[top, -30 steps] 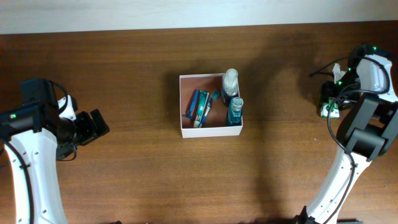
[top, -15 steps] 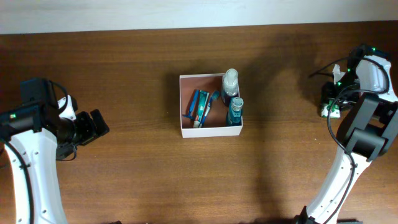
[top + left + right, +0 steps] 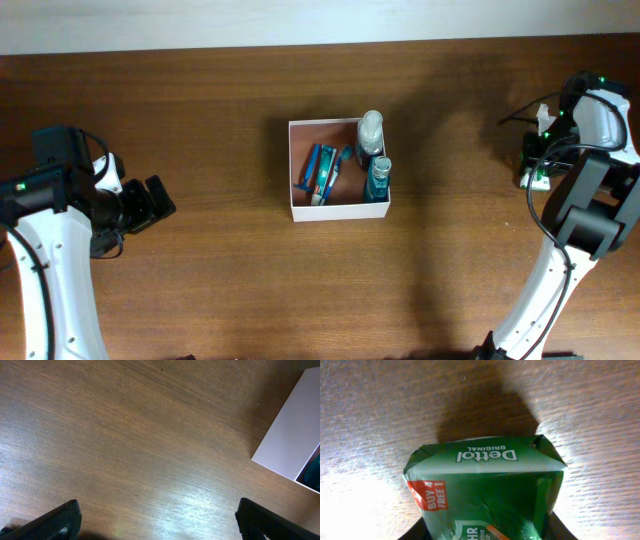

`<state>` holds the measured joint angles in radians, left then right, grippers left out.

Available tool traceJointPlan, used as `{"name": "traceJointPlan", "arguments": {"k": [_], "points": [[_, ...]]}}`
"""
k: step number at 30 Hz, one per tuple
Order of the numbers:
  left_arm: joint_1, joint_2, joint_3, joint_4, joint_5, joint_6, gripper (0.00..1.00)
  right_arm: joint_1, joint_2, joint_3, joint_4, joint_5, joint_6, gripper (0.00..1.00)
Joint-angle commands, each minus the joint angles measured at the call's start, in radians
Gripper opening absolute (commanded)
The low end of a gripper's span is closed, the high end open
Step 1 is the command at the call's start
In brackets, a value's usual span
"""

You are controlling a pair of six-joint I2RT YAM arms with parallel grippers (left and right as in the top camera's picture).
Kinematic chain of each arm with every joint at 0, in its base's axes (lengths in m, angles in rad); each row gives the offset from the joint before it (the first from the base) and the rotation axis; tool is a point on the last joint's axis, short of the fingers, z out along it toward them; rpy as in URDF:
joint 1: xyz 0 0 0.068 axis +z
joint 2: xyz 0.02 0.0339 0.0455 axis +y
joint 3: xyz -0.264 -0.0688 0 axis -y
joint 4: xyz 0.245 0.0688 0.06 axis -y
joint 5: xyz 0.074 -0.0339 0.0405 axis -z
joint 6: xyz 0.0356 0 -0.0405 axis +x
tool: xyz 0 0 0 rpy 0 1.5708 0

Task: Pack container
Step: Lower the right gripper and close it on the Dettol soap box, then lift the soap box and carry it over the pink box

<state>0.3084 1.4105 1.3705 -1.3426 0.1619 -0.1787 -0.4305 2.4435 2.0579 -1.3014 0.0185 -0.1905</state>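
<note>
The container [image 3: 340, 213], a shallow white-walled square box with a pinkish-tan inside, sits mid-table. It holds a clear bottle [image 3: 371, 128], a blue bottle [image 3: 377, 178] and a blue-green tube [image 3: 322, 172]. My right gripper [image 3: 535, 168] is at the far right edge, closed round a green Dettol soap packet [image 3: 533, 181]. In the right wrist view the packet [image 3: 485, 480] fills the space between the jaws [image 3: 485, 532] and rests on the wood. My left gripper [image 3: 160, 203] is open and empty over bare wood at the left. Its wrist view shows the jaws [image 3: 160, 521] wide apart and the container's white wall [image 3: 285, 445] at upper right.
The table is dark brown wood with a pale wall edge along the back. The right arm's wrist and cables [image 3: 590, 210] stand just beside the soap packet.
The right gripper has closed round the soap packet. The left arm and the container have not moved.
</note>
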Motion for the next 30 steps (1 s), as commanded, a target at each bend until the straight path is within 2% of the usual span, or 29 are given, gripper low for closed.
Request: {"name": "traceJointPlan", "arguments": {"k": [1, 6, 16, 19, 25, 30], "points": [[0.005, -0.012, 0.002, 0.000, 0.010, 0.009, 1.00, -0.001, 0.020, 0.034, -0.030, -0.018, 0.047, 0.32], [0.005, -0.012, 0.002, 0.000, 0.010, 0.009, 0.99, -0.001, 0.018, 0.181, -0.126, -0.134, 0.058, 0.32], [0.005, -0.012, 0.002, 0.000, 0.010, 0.009, 0.99, 0.007, 0.015, 0.598, -0.398, -0.542, 0.061, 0.33], [0.005, -0.012, 0.002, 0.000, 0.010, 0.009, 0.99, 0.042, -0.053, 0.608, -0.397, -0.608, 0.076, 0.33], [0.005, -0.012, 0.002, 0.000, 0.010, 0.009, 0.99, 0.159, -0.189, 0.608, -0.397, -0.610, 0.078, 0.33], [0.005, -0.012, 0.002, 0.000, 0.010, 0.009, 0.99, 0.311, -0.326, 0.608, -0.397, -0.515, 0.156, 0.33]]}}
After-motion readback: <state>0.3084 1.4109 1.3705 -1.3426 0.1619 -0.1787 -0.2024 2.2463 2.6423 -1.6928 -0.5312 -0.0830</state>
